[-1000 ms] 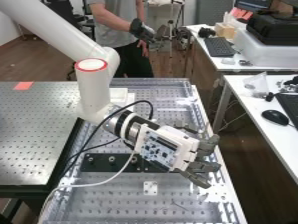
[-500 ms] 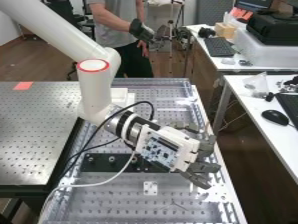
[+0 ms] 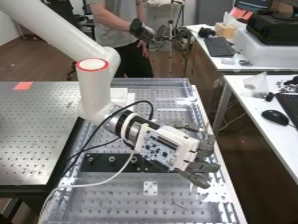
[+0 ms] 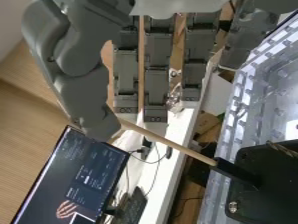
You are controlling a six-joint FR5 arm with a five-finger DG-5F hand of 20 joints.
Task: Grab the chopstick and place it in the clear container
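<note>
At the end of the white arm, the hand [image 3: 167,149] hangs over the right part of the perforated metal bench, its fingers stretched toward the bench's right edge. In the wrist view the fingers of the hand [image 4: 156,75] hang straight and side by side, with the thumb at one side. A thin wooden chopstick [image 4: 169,143] slants from beside the thumb's tip to a black end piece that meets a dark block [image 4: 266,185]. The fingers are not curled round it. Whether the thumb touches the chopstick I cannot tell.
A black plate [image 3: 113,162] lies on the bench [image 3: 126,202] below the forearm, with cables looping past it. Right of the bench, a white desk [image 3: 266,135] holds a mouse, a keyboard and a clear plastic item [image 3: 256,84]. A monitor [image 4: 73,175] stands beyond the thumb.
</note>
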